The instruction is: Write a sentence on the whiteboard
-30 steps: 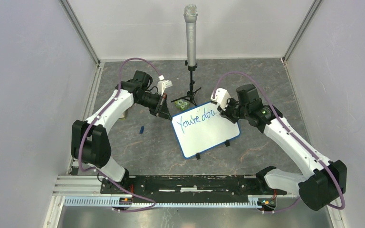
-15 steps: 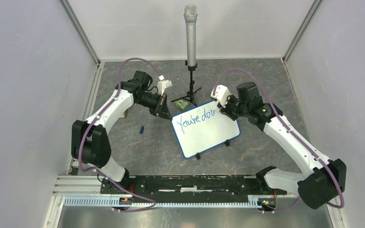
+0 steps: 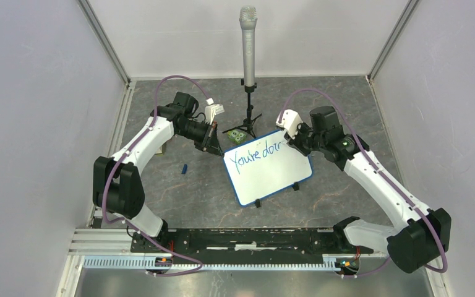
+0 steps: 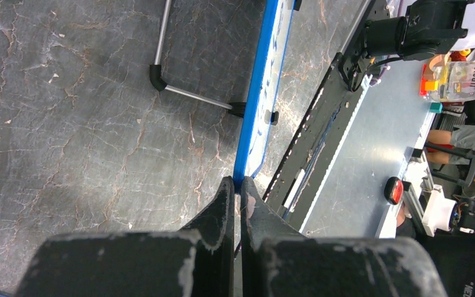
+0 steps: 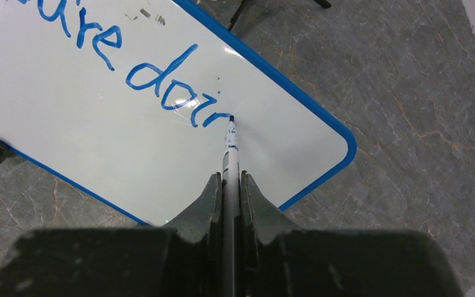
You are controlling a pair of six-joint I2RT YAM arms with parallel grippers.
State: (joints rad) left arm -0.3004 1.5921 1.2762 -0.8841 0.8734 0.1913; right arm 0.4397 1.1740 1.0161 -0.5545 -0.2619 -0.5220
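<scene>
The whiteboard (image 3: 269,173) lies tilted at mid-table, white with a blue edge and small black feet. Blue handwriting, the sentence (image 3: 258,152), reads "You're doin" along its top; in the right wrist view (image 5: 161,80) the last stroke ends at the pen tip. My right gripper (image 5: 230,180) is shut on a thin marker (image 5: 230,148) whose tip touches the board (image 5: 99,130) by the last letter. My left gripper (image 4: 238,185) is shut on the board's blue edge (image 4: 256,86) at its top-left corner (image 3: 213,148).
A microphone on a small tripod (image 3: 248,49) stands behind the board. A green-and-black object (image 3: 237,135) lies by the board's top edge. A small blue cap (image 3: 185,168) lies left of the board. Enclosure walls stand on three sides; a metal rail (image 3: 241,238) runs along the near edge.
My right gripper has shifted slightly right along the board's top line with the marker. The writing has grown from "dou"-like strokes to "doin". The left arm has not moved.
</scene>
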